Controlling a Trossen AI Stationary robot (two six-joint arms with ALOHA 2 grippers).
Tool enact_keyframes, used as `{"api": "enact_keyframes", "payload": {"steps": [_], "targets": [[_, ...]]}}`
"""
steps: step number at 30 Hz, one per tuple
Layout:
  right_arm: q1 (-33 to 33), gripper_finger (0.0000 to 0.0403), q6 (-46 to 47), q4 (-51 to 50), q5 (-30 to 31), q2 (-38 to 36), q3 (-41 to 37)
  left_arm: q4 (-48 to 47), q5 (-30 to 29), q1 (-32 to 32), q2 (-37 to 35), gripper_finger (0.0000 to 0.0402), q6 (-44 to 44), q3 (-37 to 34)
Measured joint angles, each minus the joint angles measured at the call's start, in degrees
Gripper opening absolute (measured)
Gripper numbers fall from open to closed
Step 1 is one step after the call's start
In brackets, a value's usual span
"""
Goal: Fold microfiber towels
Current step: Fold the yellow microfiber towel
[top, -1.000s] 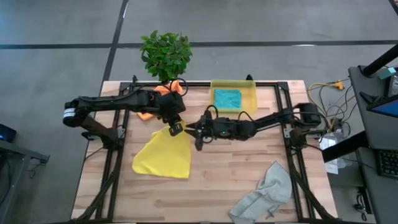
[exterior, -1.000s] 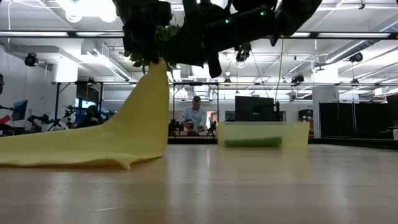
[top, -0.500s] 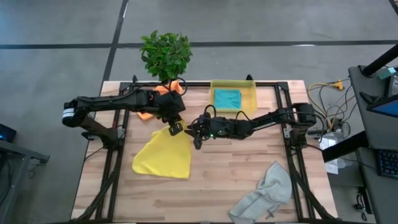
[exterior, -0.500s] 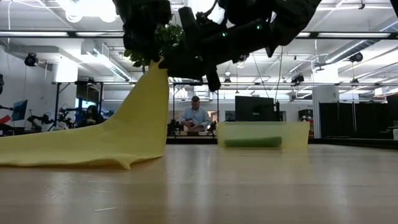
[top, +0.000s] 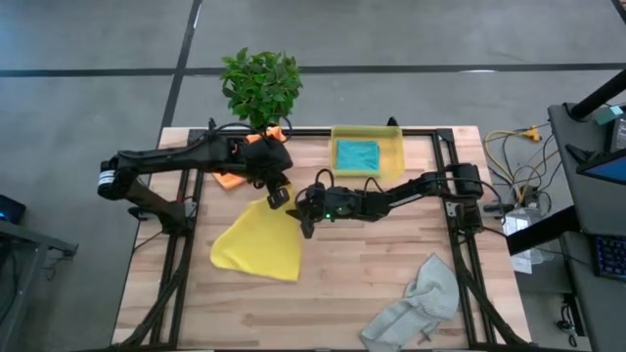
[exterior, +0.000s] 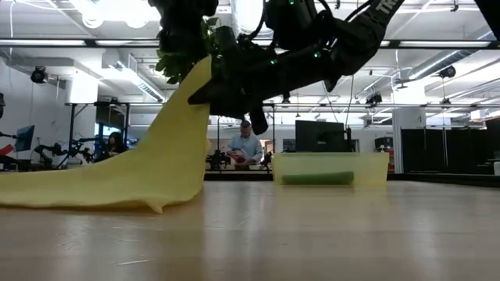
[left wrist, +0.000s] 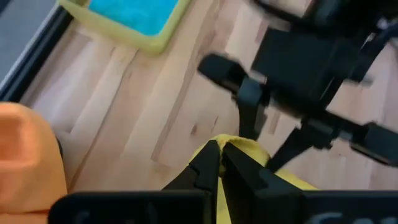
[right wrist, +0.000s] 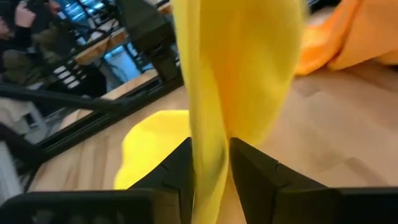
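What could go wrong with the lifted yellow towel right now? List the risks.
1. The left end effector pinches only a small corner of the yellow towel; that thin hold might slip as the cloth rises.
2. The right end effector straddles the hanging cloth close beside the left one, so the two could bump.
3. A poor grip there may bunch the fold.

Both arms are dark, near-black, built of slim jointed segments. The left arm (top: 166,161) carries a white band with dark marks near its base. The right arm (top: 411,188) shows small green lights along its forearm, black cables looped at the wrist, and white lettering, partly legible, on one link.
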Motion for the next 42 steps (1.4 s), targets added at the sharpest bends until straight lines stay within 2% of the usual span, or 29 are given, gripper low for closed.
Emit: {"api": "enact_keyframes", "payload": {"steps": [12,30,42], "targets": [[0.37,0.0062,2.55,-0.91,-1.03,0.6,0.53,-0.37,-2.19,0.0,0.0,0.0,0.0,4.18],[6.19,0.0061,4.85,-12.08,-1.02,0.58,-0.1,-3.67,-6.73,0.09,-2.3,0.0,0.03,4.42],[10.53,0.0061,11.03,-12.39,-0.37,0.66,-3.32,-3.72,-9.18,0.17,-3.34,0.0,0.56,4.36]]}}
